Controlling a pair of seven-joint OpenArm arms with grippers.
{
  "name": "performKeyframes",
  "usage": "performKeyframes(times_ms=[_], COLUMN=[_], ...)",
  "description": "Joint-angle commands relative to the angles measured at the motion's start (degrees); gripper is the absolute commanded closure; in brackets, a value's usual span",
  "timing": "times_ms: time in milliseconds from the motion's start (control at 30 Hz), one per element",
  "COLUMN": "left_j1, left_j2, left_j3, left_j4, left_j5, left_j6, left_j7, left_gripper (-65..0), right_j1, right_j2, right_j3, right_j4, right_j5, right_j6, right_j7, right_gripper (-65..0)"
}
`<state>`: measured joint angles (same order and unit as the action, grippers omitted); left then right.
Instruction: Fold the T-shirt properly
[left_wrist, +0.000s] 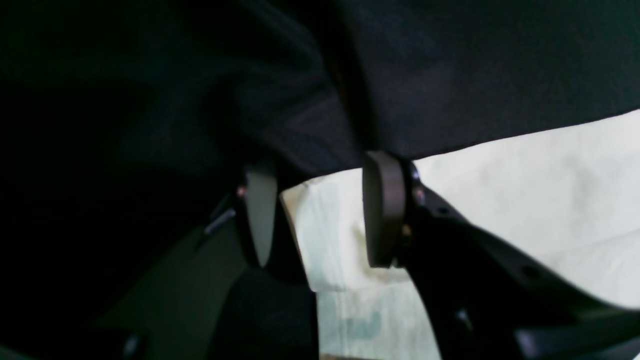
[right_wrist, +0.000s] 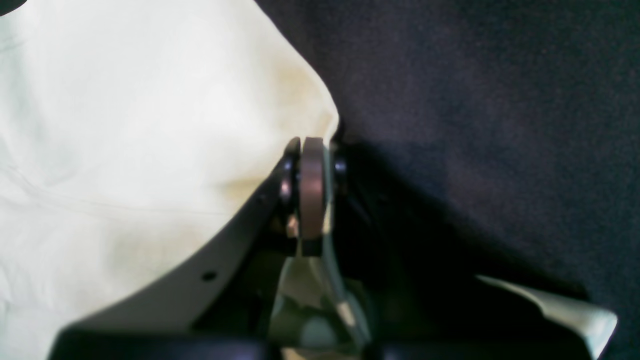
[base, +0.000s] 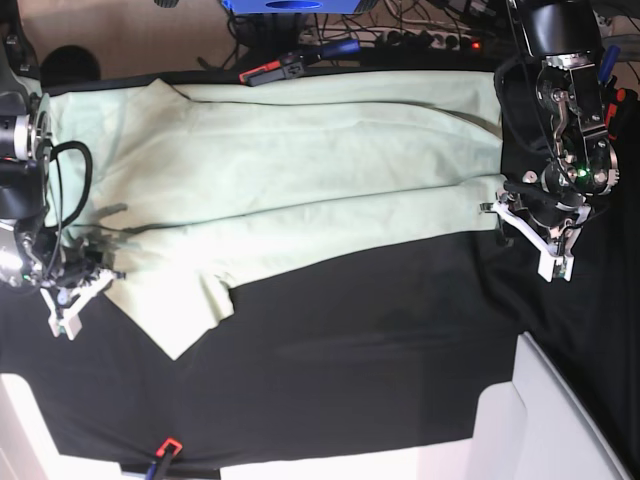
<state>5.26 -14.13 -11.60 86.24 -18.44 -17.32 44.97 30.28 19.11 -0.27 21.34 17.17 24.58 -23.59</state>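
From the left wrist camera the left gripper (left_wrist: 320, 215) stands with its two pads parted and a clear gap between them, nothing caught in that gap; behind and below the pads lies the pale mint T-shirt (left_wrist: 525, 200), its edge running up to the right, and above it the black cloth (left_wrist: 450, 75) fills the upper part of the view, rumpled into a fold on the left; whether the pads touch the fabric cannot be told from here; from the right wrist camera the right gripper (right_wrist: 312, 195) has its pads pressed together, closed at the very corner of the T-shirt (right_wrist: 125, 150), where the light fabric comes to a rounded point just at the pad tips and a strip of it seems to run down between the fingers; the black cloth (right_wrist: 475, 125) covers most of the right side; in the base view the T-shirt (base: 300, 170) lies spread wide across the upper half of the black cloth (base: 350, 340), a sleeve pointing down toward the near side at the left; the right gripper (base: 68, 318) sits at the shirt's left edge, low on the cloth, and the left gripper (base: 556, 262) hangs at the shirt's right end, just past its lower corner.
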Motion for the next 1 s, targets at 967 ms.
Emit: performKeyframes(times_ms=[967], left_j1=[-9.3], left_j2=[-0.5], left_j3=[-0.2], left_j4=[-16.1], left_j5=[-0.9], left_j6=[0.1], left_j7=[-1.5], left_gripper=[-38.5], right_j1=[1.4], right_j2=[0.8], right_j3=[0.1], right_j4=[0.9], right_j5=[0.4], right_j6=[0.3], right_j7=[0.3], right_gripper=[-0.3])
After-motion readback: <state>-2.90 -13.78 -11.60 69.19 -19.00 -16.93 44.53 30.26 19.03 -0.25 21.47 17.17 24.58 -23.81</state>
